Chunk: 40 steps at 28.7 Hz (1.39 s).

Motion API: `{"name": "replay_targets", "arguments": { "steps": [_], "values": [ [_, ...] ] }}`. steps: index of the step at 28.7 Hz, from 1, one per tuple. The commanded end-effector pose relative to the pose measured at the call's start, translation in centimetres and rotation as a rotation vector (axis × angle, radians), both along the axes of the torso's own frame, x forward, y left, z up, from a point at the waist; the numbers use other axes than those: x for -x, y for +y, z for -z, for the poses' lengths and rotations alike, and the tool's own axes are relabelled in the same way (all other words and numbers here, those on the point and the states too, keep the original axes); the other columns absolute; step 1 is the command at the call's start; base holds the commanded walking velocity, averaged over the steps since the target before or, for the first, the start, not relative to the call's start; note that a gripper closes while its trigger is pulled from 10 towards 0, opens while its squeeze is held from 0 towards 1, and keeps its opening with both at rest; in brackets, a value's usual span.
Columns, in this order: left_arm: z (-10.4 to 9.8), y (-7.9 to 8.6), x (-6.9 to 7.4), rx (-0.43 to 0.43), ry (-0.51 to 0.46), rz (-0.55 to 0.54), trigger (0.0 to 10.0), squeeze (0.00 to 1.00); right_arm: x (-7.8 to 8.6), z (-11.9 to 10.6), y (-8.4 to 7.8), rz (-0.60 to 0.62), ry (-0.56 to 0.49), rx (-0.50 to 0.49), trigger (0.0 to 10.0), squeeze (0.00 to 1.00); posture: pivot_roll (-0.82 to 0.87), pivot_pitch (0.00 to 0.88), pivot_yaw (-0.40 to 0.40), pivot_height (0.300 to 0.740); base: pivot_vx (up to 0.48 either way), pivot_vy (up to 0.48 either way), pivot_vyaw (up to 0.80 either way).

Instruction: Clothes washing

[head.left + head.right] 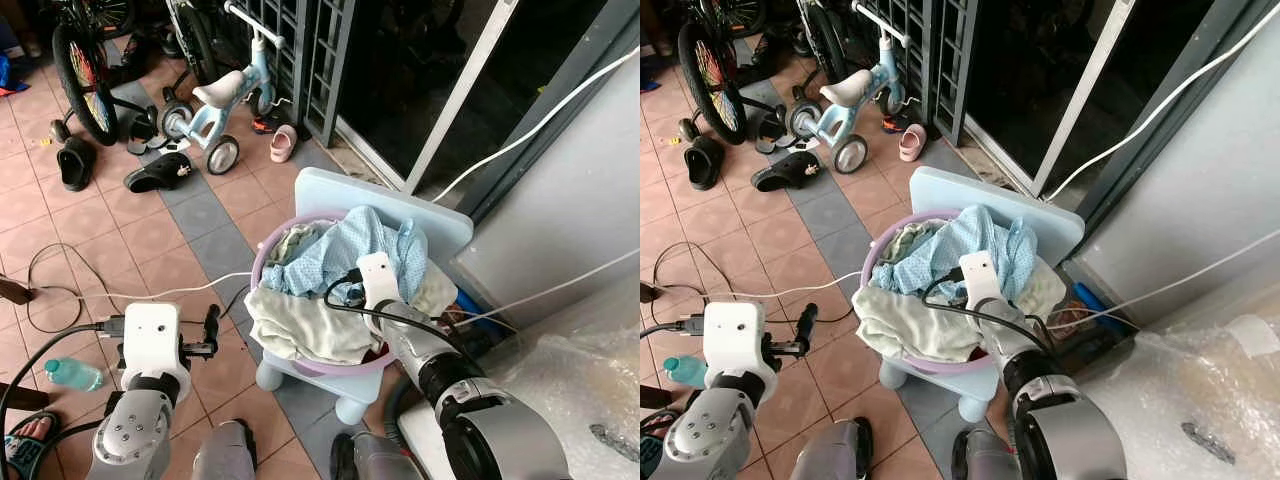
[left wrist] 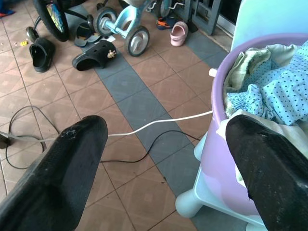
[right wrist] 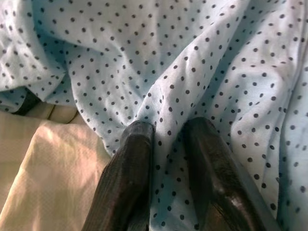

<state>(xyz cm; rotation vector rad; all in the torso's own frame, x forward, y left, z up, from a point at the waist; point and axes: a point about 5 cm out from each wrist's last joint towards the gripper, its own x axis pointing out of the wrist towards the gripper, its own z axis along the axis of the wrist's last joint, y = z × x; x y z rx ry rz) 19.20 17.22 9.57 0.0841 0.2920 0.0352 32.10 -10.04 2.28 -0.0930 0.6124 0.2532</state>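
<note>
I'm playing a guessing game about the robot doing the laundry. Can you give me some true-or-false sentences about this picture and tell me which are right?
1. The right pincer has pinched a fold of the light blue cloth with dark dots. True.
2. The round purple plastic basket stands on the tiled floor. False: it stands on a pale blue plastic stool.
3. The left pincer is shut on a cream towel. False: it is open, beside the basket, holding nothing.
4. A small pale blue tricycle with a white seat is parked behind the basket. True.
5. The small pink shoe lies inside the basket. False: it lies on the tiles near the tricycle.
</note>
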Motion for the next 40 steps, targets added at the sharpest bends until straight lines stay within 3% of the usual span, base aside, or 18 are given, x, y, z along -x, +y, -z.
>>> {"name": "replay_targets", "arguments": {
  "steps": [1, 8, 11, 12, 14, 16, 20, 21, 22, 23, 25, 29, 32, 37, 40],
  "values": [
    [0.4, -0.1, -0.1, -0.010, 0.011, 0.000, 10.0, 0.00, 0.1, 0.1, -1.0, 0.041, 0.011, -0.025, 0.0, 0.00, 0.13, 0.107, -0.092, 0.740, 0.000, 0.000, 0.00],
    [0.7, 0.2, -1.4, -0.010, -0.003, -0.004, 10.0, 0.00, -0.2, -1.1, -2.3, 0.116, -0.040, -0.137, 0.0, 0.00, 0.11, 0.059, -0.081, 0.740, 0.000, 0.000, 0.00],
    [0.8, 0.2, -2.1, -0.009, -0.017, -0.014, 10.0, 0.00, -0.1, -2.6, -2.5, 0.111, -0.120, -0.240, 0.0, 0.00, 0.10, 0.016, -0.076, 0.740, 0.000, 0.000, 0.00],
    [0.6, 0.2, -2.7, -0.028, -0.040, -0.019, 10.0, 0.00, 0.4, -3.7, -2.6, 0.091, -0.178, -0.319, 0.0, 0.00, 0.09, 0.000, -0.072, 0.740, 0.000, 0.000, 0.00],
    [0.5, 0.2, -2.9, -0.042, -0.058, -0.025, 10.0, 0.00, 1.3, -4.4, -3.0, 0.071, -0.217, -0.354, 0.0, 0.00, 0.08, 0.000, -0.070, 0.740, 0.000, 0.000, 0.00],
    [0.6, 0.1, -3.2, -0.050, -0.072, -0.030, 10.0, 0.00, 2.7, -5.0, -3.8, 0.051, -0.265, -0.337, 0.0, 0.00, 0.07, 0.000, -0.066, 0.740, 0.000, 0.000, 0.00],
    [1.0, -0.2, -3.5, -0.051, -0.064, -0.024, 10.0, 0.00, 3.8, -4.8, -4.2, 0.024, -0.295, -0.273, 0.0, 0.00, 0.06, 0.000, -0.057, 0.740, 0.000, 0.000, 0.00],
    [1.1, -0.4, -3.6, -0.049, -0.061, -0.021, 10.0, 0.00, 4.1, -4.5, -4.2, 0.008, -0.295, -0.244, 2.2, 0.00, 0.05, 0.000, -0.054, 0.740, 0.000, 0.000, 0.00],
    [1.2, -0.6, -3.8, -0.041, -0.061, -0.016, 10.0, 0.00, 4.3, -4.3, -4.2, -0.006, -0.295, -0.206, 10.0, 1.00, 0.05, 0.000, -0.051, 0.740, 0.000, 0.000, 0.00],
    [1.2, -1.2, -4.0, -0.027, -0.068, 0.003, 10.0, 0.00, 4.3, -4.0, -4.1, -0.035, -0.294, -0.109, 10.0, 1.00, 0.05, 0.000, -0.049, 0.740, 0.000, 0.000, 0.00],
    [1.1, -1.5, -4.1, -0.021, -0.075, 0.016, 10.0, 0.00, 4.0, -3.9, -3.7, -0.066, -0.294, -0.039, 10.0, 1.00, 0.06, 0.000, -0.046, 0.740, 0.000, 0.000, 0.00],
    [1.3, -1.5, -3.9, -0.005, -0.062, 0.009, 10.0, 0.00, 3.5, -3.5, -3.2, -0.077, -0.246, -0.010, 10.0, 1.00, 0.07, 0.000, -0.046, 0.740, 0.000, 0.000, 0.00],
    [1.6, -2.0, -3.5, 0.089, -0.010, -0.009, 10.0, 0.00, 2.7, -3.2, -2.6, -0.104, -0.242, 0.040, 10.0, 1.00, 0.08, 0.000, -0.046, 0.740, 0.000, 0.000, 0.00],
    [1.3, -2.3, -2.2, 0.063, -0.013, 0.029, 10.0, 0.00, 1.6, -2.8, -2.6, -0.100, -0.236, 0.100, 10.0, 1.00, 0.11, 0.003, -0.047, 0.740, 0.000, 0.000, 0.00],
    [1.6, -2.0, -1.4, 0.070, 0.017, 0.023, 10.0, 0.00, 0.4, -2.7, -3.6, -0.037, -0.226, 0.164, 10.0, 1.00, 0.13, 0.041, -0.049, 0.740, 0.000, 0.000, 0.00]
  ]
}}
